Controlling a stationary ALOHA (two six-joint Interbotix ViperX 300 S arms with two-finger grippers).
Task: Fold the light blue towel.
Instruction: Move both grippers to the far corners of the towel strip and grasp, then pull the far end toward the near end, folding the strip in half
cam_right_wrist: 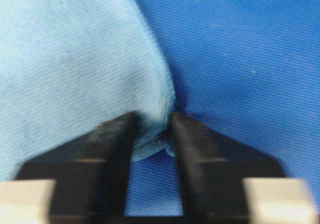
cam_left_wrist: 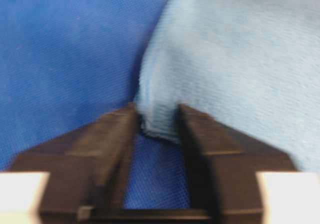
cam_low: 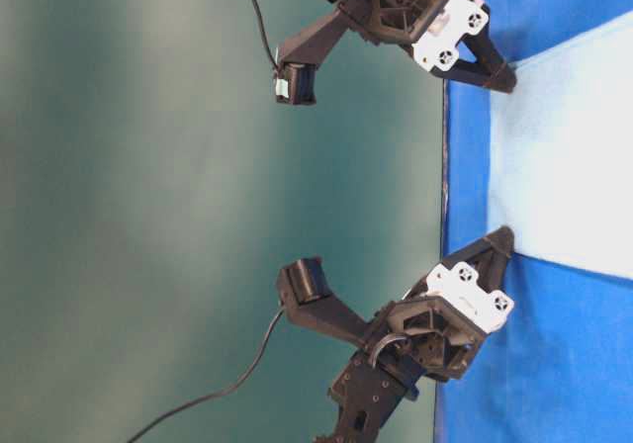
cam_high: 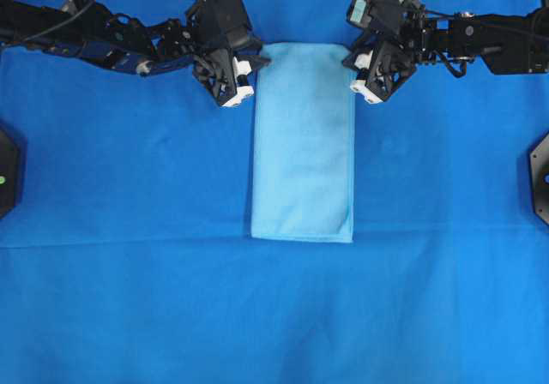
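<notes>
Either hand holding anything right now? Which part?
Both. The left hand pinches one far corner of the light blue towel, already folded into a strip; the right hand pinches the other far corner.

Royal-blue sheet [cam_high: 129,187] under folded light blue towel [cam_high: 303,144]

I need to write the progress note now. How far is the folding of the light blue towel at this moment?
Done: the light blue towel already lies as a long narrow rectangle on the deep blue sheet, so one fold looks made. In hand: the left hand and the right hand each pinch a corner at the towel's far end. Left: probably carrying that end over to the near edge and releasing.
</notes>
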